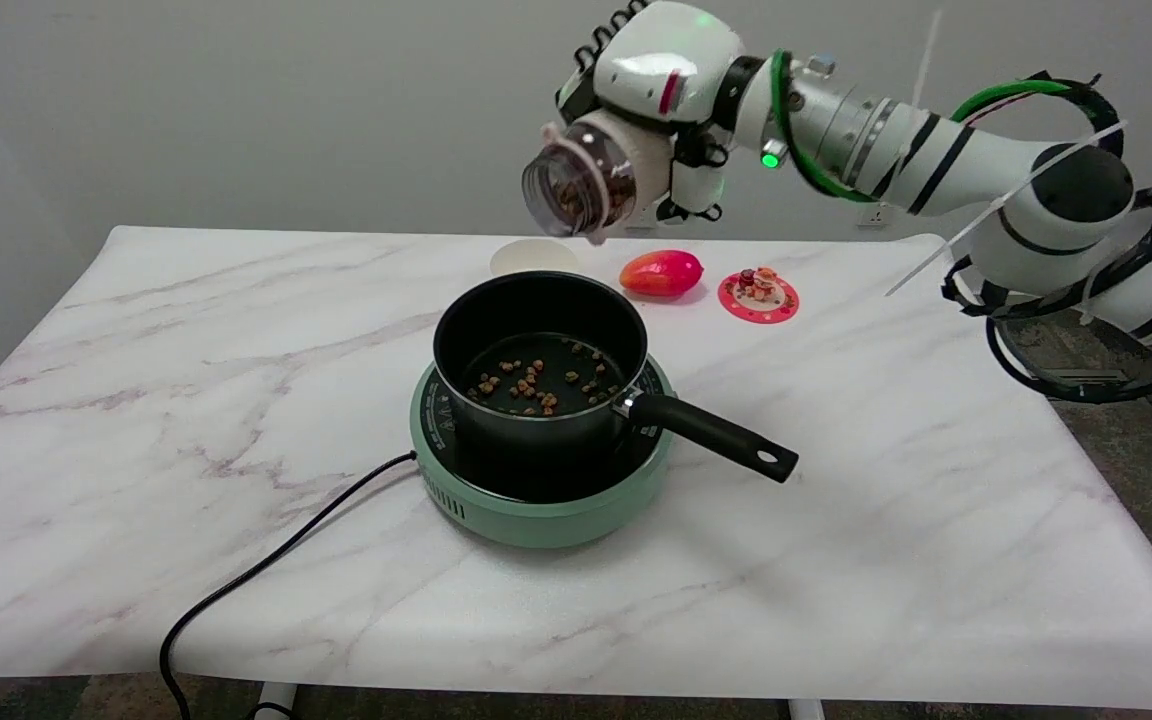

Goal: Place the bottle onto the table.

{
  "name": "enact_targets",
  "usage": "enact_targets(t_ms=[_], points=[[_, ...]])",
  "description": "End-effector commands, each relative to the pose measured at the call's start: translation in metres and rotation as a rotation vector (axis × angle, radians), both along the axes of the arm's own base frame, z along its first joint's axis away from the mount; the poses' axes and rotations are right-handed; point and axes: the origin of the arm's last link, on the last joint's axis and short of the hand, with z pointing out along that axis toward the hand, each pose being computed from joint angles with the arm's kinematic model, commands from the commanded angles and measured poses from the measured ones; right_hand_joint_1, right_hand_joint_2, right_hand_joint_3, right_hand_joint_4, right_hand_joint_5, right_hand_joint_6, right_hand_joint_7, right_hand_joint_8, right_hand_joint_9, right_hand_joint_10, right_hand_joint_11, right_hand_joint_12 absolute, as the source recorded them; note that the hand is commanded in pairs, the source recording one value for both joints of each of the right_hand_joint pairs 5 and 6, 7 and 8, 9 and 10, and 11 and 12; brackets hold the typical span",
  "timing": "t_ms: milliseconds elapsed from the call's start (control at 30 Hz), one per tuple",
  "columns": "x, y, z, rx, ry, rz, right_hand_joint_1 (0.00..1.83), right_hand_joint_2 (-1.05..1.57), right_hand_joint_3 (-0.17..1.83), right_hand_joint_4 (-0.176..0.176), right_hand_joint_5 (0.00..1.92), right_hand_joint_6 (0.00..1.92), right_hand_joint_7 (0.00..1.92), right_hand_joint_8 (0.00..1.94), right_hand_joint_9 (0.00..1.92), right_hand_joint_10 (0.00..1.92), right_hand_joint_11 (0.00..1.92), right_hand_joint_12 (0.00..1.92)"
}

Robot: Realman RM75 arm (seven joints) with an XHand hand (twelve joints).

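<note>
Hand [661, 85] closed around bottle [581, 180]

- I can read no words, brand names or numbers anywhere in my head view.
- The green hotplate [540, 500] has pale markings on its black top ring, just left of the pot [536, 345], but they are too small and blurred for me to make out.
- The pink disc [758, 297] near the worktop's far edge carries some small coloured shapes; I cannot tell whether any of them are lettering.
</note>
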Motion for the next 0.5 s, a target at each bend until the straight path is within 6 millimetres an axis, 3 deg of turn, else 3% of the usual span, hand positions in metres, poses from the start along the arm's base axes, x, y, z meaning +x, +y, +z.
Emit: enact_targets(t_ms=[33,200,267,300,500], points=[[0.005,0.003,0.119,-0.193,-0.666,-0.148,1.58,0.68,0.86,0.0,1.88,1.88,1.92,1.92,1.35,1.35,1.19,1.19],[-0.016,0.014,0.164,-0.233,-0.923,-0.206,1.59,0.64,0.89,0.0,1.87,1.87,1.92,1.92,1.35,1.35,1.19,1.19],[-0.02,0.022,0.139,-0.118,-0.971,-0.292,1.6,0.64,0.9,0.0,1.87,1.87,1.92,1.92,1.35,1.35,1.19,1.19],[-0.036,0.025,0.192,-0.264,-1.056,-0.222,1.6,0.64,0.9,0.0,1.87,1.87,1.92,1.92,1.35,1.35,1.19,1.19],[-0.078,0.051,0.231,-0.312,-1.245,-0.234,1.6,0.65,0.89,0.0,1.89,1.89,1.92,1.92,1.36,1.36,1.2,1.2]])
